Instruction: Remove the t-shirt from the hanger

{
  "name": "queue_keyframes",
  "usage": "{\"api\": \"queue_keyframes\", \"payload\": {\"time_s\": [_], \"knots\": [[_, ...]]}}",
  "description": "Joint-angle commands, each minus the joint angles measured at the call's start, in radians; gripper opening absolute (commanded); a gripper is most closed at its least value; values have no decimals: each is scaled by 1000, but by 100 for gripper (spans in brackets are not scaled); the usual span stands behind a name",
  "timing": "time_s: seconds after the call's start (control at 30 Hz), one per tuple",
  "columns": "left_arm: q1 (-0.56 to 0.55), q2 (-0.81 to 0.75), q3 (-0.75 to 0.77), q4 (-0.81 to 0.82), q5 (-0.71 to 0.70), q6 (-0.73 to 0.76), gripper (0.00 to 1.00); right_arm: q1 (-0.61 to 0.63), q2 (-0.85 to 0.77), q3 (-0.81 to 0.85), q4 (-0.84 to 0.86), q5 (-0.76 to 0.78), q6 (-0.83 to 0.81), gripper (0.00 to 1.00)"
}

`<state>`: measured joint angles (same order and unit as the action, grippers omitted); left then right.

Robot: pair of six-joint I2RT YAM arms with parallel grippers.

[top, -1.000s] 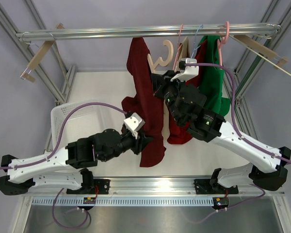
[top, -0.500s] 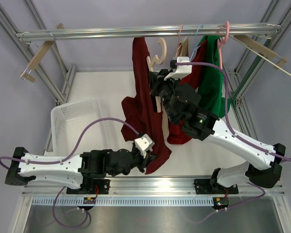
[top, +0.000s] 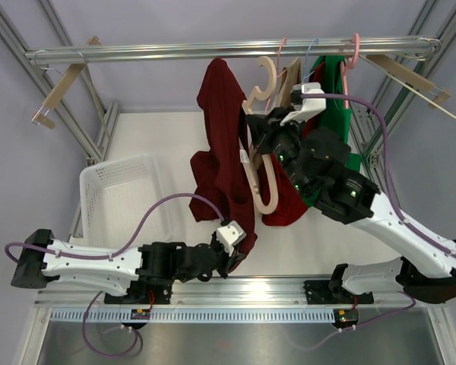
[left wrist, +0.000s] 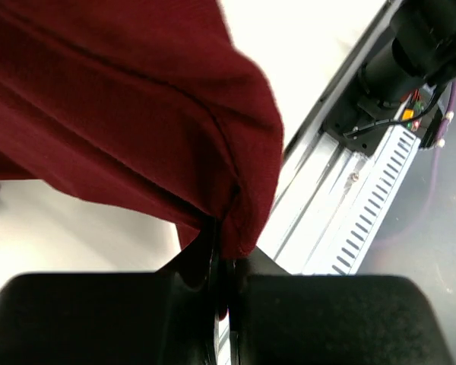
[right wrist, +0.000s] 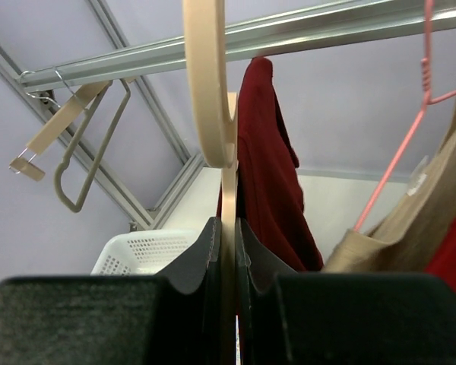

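The dark red t-shirt [top: 224, 152] hangs in a long drape from near the rail down to the near edge. My left gripper [top: 239, 255] is shut on its lower hem, low over the table's front; the left wrist view shows the cloth [left wrist: 137, 99] pinched between the shut jaws of the left gripper [left wrist: 224, 266]. The pale wooden hanger [top: 262, 179] shows mostly bare beside the shirt, its hook [top: 267, 72] below the rail. My right gripper [top: 264, 129] is shut on the hanger's neck [right wrist: 226, 190], as the right wrist view of it [right wrist: 228, 236] shows, with the shirt [right wrist: 270, 152] behind.
A white basket [top: 121, 198] stands on the table at left. The metal rail [top: 175, 52] carries a green garment [top: 334, 114], another red garment [top: 285, 205], a pink hanger [top: 349, 61] and a tan hanger [top: 61, 87] at far left. A beige garment [right wrist: 387, 236] hangs close right.
My left gripper has drawn the shirt's hem down and toward the near edge. My right gripper has shifted the hanger right, and the hanger's body now shows outside the shirt.
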<state>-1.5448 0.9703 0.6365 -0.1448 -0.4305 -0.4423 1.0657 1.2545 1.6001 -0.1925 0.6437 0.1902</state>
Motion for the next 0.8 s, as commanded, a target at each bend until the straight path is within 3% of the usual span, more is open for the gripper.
{"api": "queue_keyframes", "payload": {"time_s": [0.0,0.07,0.27,0.4,0.57,0.67,0.7,0.77], "knots": [[-24,51,-6,13,96,-44,0,-32,-135,96,260,-32,12,0],[-26,25,35,-69,-5,-36,0,-30,-167,92,197,-83,41,0],[-26,-212,167,-136,-184,88,0,-32,-404,-143,68,-237,170,0],[-26,-236,343,-141,-269,212,0,-32,-509,-213,-28,-337,215,0],[-21,-193,439,-63,-438,406,0,-32,-563,-235,-64,-499,256,0],[21,-190,420,56,-392,479,0,-30,-592,-256,-68,-571,278,0],[55,-188,417,71,-310,484,0,-32,-602,-258,-71,-582,282,0],[87,-180,402,112,-255,487,9,-32,-616,-267,-67,-611,296,0]]}}
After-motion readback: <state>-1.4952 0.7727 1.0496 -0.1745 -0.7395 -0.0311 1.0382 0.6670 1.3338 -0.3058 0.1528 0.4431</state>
